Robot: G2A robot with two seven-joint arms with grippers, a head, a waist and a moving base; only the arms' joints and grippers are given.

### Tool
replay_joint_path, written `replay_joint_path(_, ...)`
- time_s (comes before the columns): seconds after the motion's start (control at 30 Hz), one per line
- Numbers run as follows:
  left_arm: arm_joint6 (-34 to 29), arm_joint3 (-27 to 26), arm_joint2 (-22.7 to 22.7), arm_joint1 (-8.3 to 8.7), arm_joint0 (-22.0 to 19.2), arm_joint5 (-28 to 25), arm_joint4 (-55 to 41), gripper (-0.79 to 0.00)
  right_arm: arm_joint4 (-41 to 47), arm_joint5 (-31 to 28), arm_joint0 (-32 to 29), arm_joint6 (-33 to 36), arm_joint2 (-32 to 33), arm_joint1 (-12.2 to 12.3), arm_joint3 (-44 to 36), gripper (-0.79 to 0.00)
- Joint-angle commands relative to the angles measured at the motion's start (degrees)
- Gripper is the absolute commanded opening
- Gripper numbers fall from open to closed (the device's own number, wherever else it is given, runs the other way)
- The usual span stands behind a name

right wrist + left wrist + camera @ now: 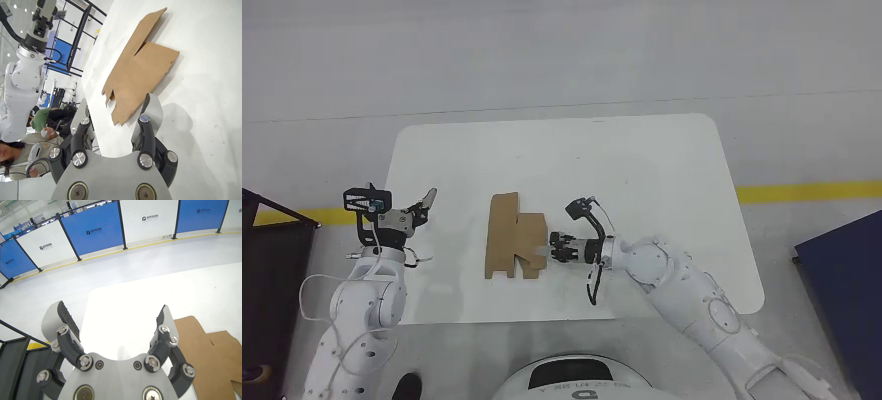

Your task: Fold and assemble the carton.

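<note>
A flat, unfolded brown carton (512,238) lies in the middle of the white table (642,170). My right gripper (547,247) is open at the carton's right edge, turned on its side, with one finger (151,106) low at the edge of the carton (140,75) and the other raised above the board. My left gripper (427,200) hovers open over the table's left part, well to the left of the carton (204,351), with nothing between its pads (69,321).
A dark metal rack (262,250) stands off the table's left edge and a dark blue panel (842,270) off its right. Yellow floor tape (802,190) runs past both sides. The far half of the table lies bare.
</note>
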Motion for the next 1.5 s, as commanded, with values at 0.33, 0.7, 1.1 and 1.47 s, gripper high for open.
replay_joint_path(0.33,0.0,0.0,0.0,0.0,0.0,0.0,0.0,0.0,-0.4,8.6,1.4,1.0,-1.7,-0.4,-0.2,-0.357)
replay_joint_path(0.7,0.0,0.0,0.0,0.0,0.0,0.0,0.0,0.0,1.5,13.6,5.6,2.0,-6.2,-2.3,3.8,-0.397)
replay_joint_path(1.1,0.0,0.0,0.0,0.0,0.0,0.0,0.0,0.0,2.7,10.4,5.9,-1.1,-6.5,-2.8,3.7,-0.785)
replay_joint_path(1.47,0.0,0.0,0.0,0.0,0.0,0.0,0.0,0.0,-2.5,-0.8,-3.8,-3.7,2.7,1.0,-5.3,-0.4)
